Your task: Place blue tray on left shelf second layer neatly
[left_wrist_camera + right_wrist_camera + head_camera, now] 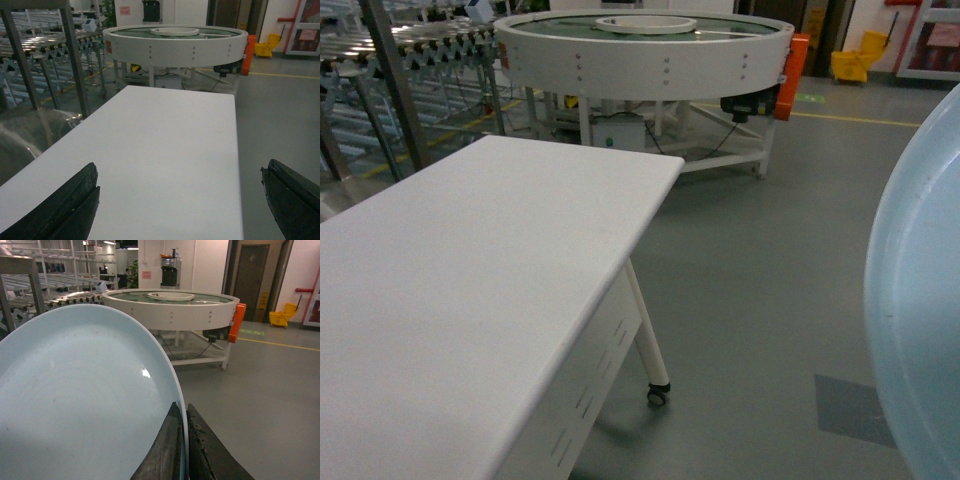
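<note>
One blue tray [80, 400] is in view, held up off any surface by the right gripper [184, 440], whose two dark fingers are pressed together on the tray's right rim, one on each face. In the head view the tray [920, 310] fills the right edge, well to the right of the white table [470, 300] and not touching it. The left gripper [180, 200] hangs above the near end of that table with its jaws wide apart, nothing between them.

There is one white table, its top bare and smooth, standing on slanted legs; one caster wheel [658, 394] shows under its right side. Beyond the table's far end stands one large round white conveyor [645, 45] on a white frame, with an orange box [796, 72] at its right side. To the left of the table is a steel rack [45, 55] with shiny roller rails and flat uprights. One yellow mop bucket [860, 58] sits far back, right of the conveyor.

The floor is plain grey, with a yellow line running behind the conveyor. Right of the table's long edge the floor is open up to the tray.
</note>
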You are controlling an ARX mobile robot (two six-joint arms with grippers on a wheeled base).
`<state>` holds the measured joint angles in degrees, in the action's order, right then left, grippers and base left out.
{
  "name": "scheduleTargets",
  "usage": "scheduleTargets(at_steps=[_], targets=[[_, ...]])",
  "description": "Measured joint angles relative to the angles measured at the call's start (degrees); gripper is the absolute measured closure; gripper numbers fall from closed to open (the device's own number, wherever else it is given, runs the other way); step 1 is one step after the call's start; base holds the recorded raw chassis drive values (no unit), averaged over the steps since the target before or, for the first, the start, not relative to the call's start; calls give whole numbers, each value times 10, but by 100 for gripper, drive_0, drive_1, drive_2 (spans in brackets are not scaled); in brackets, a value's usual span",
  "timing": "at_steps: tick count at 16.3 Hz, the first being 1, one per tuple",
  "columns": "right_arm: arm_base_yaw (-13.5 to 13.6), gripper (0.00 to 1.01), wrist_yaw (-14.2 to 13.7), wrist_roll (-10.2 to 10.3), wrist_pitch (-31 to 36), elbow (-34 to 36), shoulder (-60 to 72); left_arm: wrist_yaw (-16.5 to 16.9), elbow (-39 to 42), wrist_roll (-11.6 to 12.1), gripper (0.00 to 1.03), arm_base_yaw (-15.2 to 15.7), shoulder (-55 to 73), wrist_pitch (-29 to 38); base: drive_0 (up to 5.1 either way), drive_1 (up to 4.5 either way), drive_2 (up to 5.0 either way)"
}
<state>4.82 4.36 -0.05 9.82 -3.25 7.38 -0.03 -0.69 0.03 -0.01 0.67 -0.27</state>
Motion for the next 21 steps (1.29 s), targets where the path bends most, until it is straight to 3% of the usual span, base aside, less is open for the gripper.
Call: scheduleTargets(at_steps=[21], targets=[[0, 99, 0, 0, 0, 0, 0, 0, 0, 0, 5, 0, 0, 0, -148, -148, -148]])
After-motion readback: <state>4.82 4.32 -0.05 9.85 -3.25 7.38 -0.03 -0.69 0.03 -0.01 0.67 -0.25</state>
